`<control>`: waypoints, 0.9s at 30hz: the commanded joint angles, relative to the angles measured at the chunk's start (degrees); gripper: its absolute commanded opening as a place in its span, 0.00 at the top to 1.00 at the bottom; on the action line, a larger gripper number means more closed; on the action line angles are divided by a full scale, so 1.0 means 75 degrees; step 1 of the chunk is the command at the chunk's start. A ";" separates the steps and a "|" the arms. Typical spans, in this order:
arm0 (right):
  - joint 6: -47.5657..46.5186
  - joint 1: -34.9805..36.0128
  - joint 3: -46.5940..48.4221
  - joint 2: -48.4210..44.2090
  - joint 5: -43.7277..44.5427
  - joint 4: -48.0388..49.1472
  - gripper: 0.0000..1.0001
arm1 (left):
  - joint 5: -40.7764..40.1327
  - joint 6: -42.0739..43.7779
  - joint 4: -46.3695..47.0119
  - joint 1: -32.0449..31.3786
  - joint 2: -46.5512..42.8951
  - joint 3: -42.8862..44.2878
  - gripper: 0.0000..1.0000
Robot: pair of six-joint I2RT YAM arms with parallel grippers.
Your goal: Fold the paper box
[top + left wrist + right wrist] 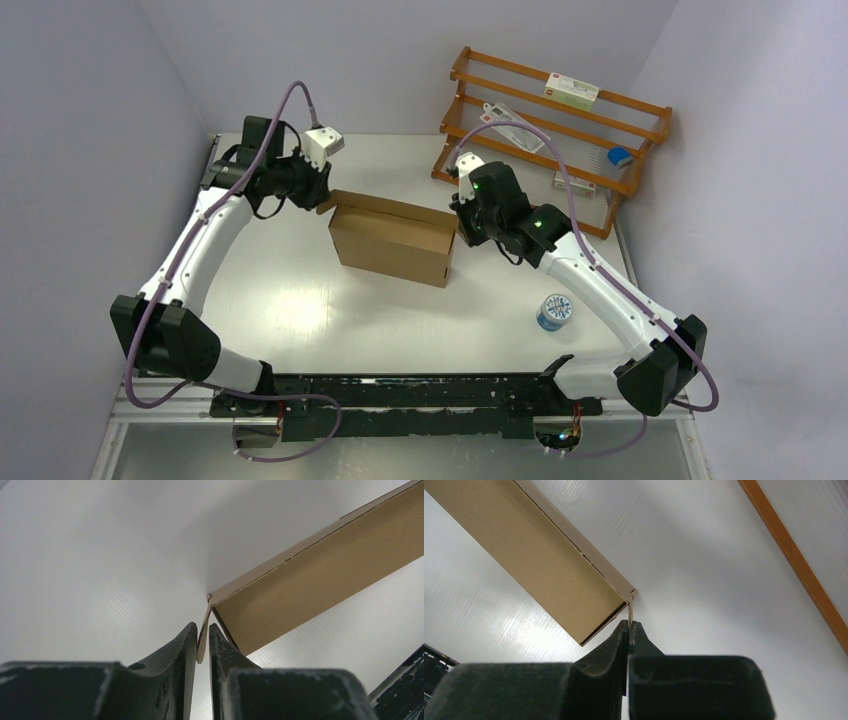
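Within left gripper (203, 627), box flap (206, 614) (wrist-only)

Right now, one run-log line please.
paper box: on table | left end effector: slightly open around end flap | right end effector: shut on opposite flap

I had my left arm (205, 245) and right arm (600, 285) reaching in from the near edge, elbows bowed outward and wrists turned toward each other across the middle. My left gripper (202, 630) stood at a narrow slit, an end tab of the paper box (390, 245) loose between its fingers. My right gripper (629, 626) was pressed tight, its fingers almost meeting on the thin flap at the opposite end.
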 commanded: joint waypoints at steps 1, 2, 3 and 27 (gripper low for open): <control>-0.0014 -0.0036 0.0009 -0.0172 -0.0169 0.0146 1.00 | 0.0094 -0.0149 0.0275 0.0034 -0.0215 -0.0323 0.74; -0.0015 -0.0030 -0.0004 -0.0173 -0.0171 0.0160 1.00 | -0.0085 -0.0107 0.0361 0.0034 -0.0302 -0.0386 0.67; -0.0023 -0.0030 -0.0008 -0.0182 -0.0179 0.0175 1.00 | -0.0232 -0.0046 0.0421 0.0034 -0.0365 -0.0435 0.64; 0.0000 -0.0028 0.0022 -0.0172 -0.0338 0.0285 1.00 | 0.0116 -0.0610 0.0269 0.0034 -0.0614 -0.0606 0.95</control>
